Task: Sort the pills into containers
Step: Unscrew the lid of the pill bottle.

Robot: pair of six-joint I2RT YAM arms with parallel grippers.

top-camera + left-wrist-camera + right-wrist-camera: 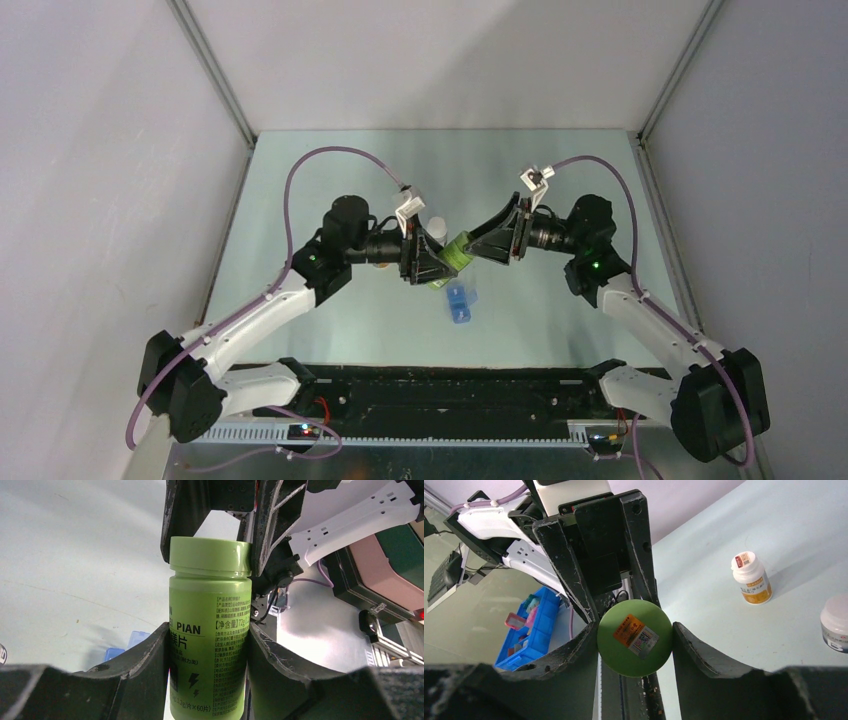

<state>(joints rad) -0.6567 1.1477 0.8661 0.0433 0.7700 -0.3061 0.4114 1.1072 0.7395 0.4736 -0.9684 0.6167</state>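
1. While raised over the table (pixel 330 180), the green bottle (pixel 209 595) is clamped round its body by the left gripper (pixel 207 645); the right gripper (pixel 634 629) clamps its cap (pixel 635 647)
2. Translucent blue pill box (pixel 459 303): small, rectangular, lying on the table just nearside of the bottle, touching neither gripper

The green bottle (pixel 207 645) had dark print on its side: the big letters "PIAN", Chinese words under and beside them, "72g" in one Chinese line, "1.2g/片×60片" low down, and two little lightning signs. Its round green lid (pixel 635 637) had an orange sticker and a white sticker with a square code, both too small to read. The small white bottle (pixel 751 577) standing on the desk (pixel 774 520) had a red and white sticker on its cap and an orange label, but that print was too small to read as well.
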